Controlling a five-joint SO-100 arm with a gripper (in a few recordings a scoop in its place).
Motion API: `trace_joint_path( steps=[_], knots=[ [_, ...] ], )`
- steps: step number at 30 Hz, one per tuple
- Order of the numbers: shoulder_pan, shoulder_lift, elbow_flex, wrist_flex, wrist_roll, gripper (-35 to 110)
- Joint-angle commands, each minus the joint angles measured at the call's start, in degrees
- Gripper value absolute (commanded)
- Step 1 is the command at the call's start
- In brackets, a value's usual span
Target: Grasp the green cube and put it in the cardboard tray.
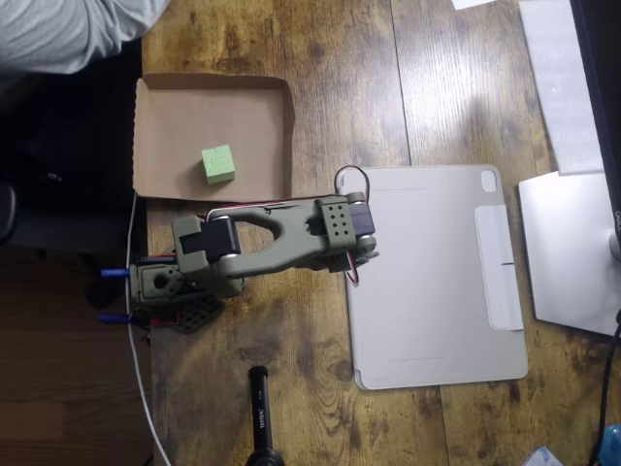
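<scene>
Pincer state cannot be told from overhead; the folded arm [281,238] hides it. The green cube [217,163] already lies inside the cardboard tray [160,107], near the tray's middle; the arm should simply rest clear of the tray.

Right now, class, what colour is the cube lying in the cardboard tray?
Light green, seen best in the overhead view: the cube rests on the brown cardboard tray.

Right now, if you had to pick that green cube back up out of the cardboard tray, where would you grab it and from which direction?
Probably from straight above, closing on two opposite side faces of the green cube. It sits flat on the floor of the cardboard tray, apart from the rims, with its top face free. The low rims would hamper a sideways approach. It lies slightly turned, so the jaws should be turned to match its faces.
</scene>
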Motion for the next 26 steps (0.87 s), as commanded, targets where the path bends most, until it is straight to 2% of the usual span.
trace_joint_path(
  steps=[1, 26],
  knots=[
    [1.05, 1.76, -0.7, 0.09, 1.93, 0],
    [0.62, 0.35, -0.88, 0.0, 3.69, 0]
  ],
)
